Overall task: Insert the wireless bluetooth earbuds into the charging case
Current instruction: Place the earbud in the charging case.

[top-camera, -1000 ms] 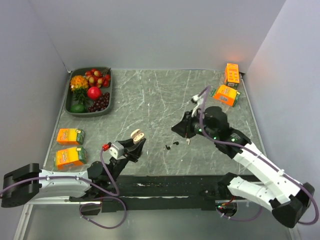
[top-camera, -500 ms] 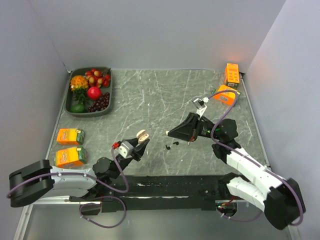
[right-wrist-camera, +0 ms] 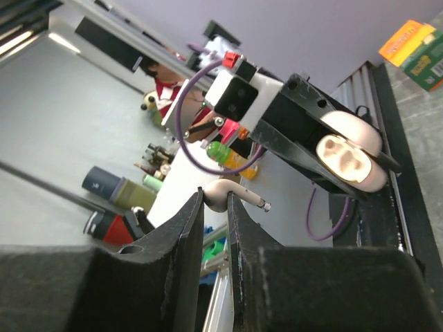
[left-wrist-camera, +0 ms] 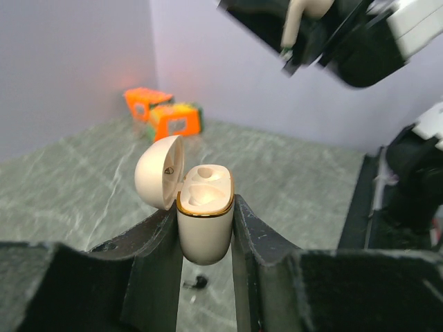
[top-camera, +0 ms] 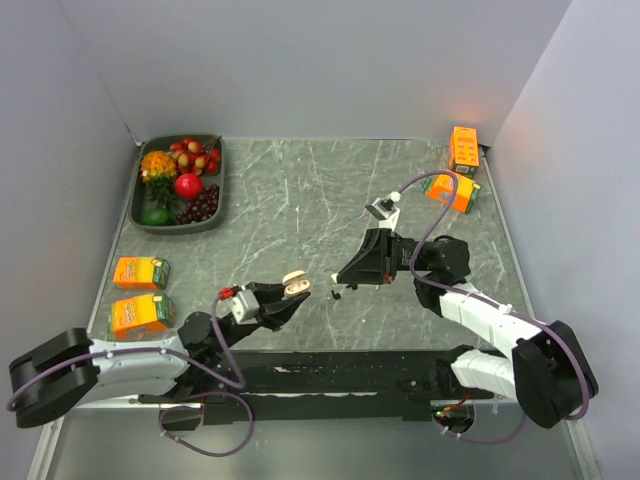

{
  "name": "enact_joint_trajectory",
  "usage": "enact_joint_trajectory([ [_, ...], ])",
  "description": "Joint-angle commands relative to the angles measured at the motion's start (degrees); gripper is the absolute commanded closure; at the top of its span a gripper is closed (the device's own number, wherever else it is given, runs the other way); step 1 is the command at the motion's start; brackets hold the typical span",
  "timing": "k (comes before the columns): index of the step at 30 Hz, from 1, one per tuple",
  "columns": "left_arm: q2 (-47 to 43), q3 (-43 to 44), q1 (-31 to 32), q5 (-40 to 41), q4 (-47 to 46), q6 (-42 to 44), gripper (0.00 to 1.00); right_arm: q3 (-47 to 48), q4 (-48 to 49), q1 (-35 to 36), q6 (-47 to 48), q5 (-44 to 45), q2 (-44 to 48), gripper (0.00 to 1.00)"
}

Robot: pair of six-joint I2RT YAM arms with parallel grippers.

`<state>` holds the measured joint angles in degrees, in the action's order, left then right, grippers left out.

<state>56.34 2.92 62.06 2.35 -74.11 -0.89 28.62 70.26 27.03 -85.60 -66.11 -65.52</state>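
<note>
I am at the first insertion: one bud in hand, the case held up to receive it, nothing seated yet.

My left gripper [top-camera: 291,291] is clamped on the lower body of the cream charging case [left-wrist-camera: 205,232], which it holds clear of the table [top-camera: 300,200], near the front edge and left of centre. The lid [left-wrist-camera: 159,171] is hinged back to the left, and both sockets [left-wrist-camera: 205,187] look empty.

My right gripper [top-camera: 343,277] is nearly closed, pinching a cream earbud [right-wrist-camera: 217,195] by its rounded head, with the stem and its metal tip sticking out sideways past the fingers. It hangs just to the right of the case and a little farther back, close but not touching.

A second earbud lies on the table under my right gripper. Two tiny black bits [top-camera: 336,292] lie on the table below the gap between my grippers; what they are I cannot tell.

Next I judge that the stem must be turned to point down into the nearer socket and lined up over its mouth. Then I lower it straight while my left keeps the case steady. The risk is a tilted stem catching the gold rim.
</note>
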Motion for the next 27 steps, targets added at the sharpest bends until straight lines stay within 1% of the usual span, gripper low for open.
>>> enact_joint_trajectory([
  [1, -5.35, 0.59, -0.19, -9.10, -20.21, -0.26, 0.99, 2.40, 23.87, 0.31, -1.67, -1.04, 3.81, 1.00],
  [7, -8.79, 5.69, -0.19, -13.33, -15.29, -0.26, 0.99, 2.84, 23.87, 1.27, -1.41, 0.97, 7.06, 1.00],
  [15, -11.77, 7.54, -0.10, -15.97, -11.59, -0.26, 0.99, 5.47, 23.78, 5.66, -1.58, 3.18, 9.26, 1.00],
  [21, -13.09, 7.63, -0.10, -16.49, -10.27, 0.18, 0.99, 7.58, 23.78, 7.78, -1.06, 3.97, 9.00, 1.00],
  [26, -12.39, 9.30, 0.16, -18.08, -8.43, 0.27, 0.99, 9.69, 23.78, 11.90, 1.49, 3.18, 7.51, 1.00],
  [27, -12.13, 10.08, 0.34, -18.52, -7.12, 2.36, 0.99, 10.48, 23.78, 12.43, 1.84, 2.83, 7.25, 1.00],
])
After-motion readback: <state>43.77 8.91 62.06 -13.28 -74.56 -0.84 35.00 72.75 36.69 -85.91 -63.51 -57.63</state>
